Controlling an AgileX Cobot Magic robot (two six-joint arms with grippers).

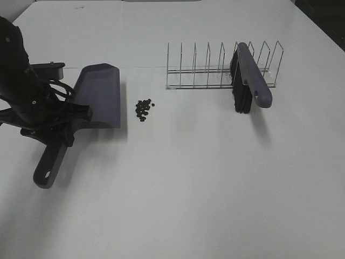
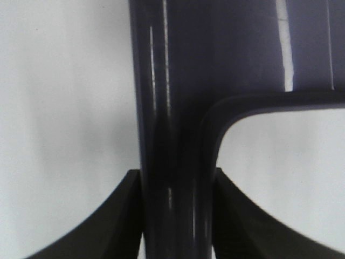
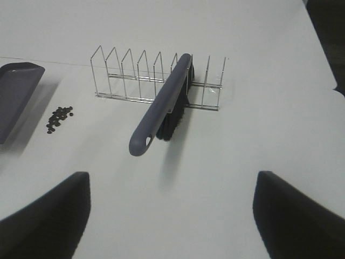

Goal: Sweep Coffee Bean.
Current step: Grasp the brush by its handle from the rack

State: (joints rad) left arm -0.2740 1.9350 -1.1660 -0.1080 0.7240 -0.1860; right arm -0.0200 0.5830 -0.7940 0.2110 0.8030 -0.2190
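Observation:
A small cluster of dark coffee beans [image 1: 143, 109] lies on the white table, also in the right wrist view [image 3: 59, 117]. A grey-purple dustpan [image 1: 99, 94] sits just left of them, its open lip facing the beans with a small gap. My left gripper [image 1: 66, 128] is shut on the dustpan handle [image 2: 172, 162], one finger [image 2: 116, 221] on each side. A grey brush [image 1: 253, 81] with black bristles stands propped in a wire rack [image 1: 207, 70], also in the right wrist view [image 3: 161, 108]. My right gripper [image 3: 172, 216] is open and empty, well short of the brush.
The wire rack [image 3: 129, 75] stands at the back right of the beans, with several empty slots. The table's far right edge [image 1: 323, 32] borders a dark area. A corner of the dustpan [image 3: 13, 91] shows in the right wrist view.

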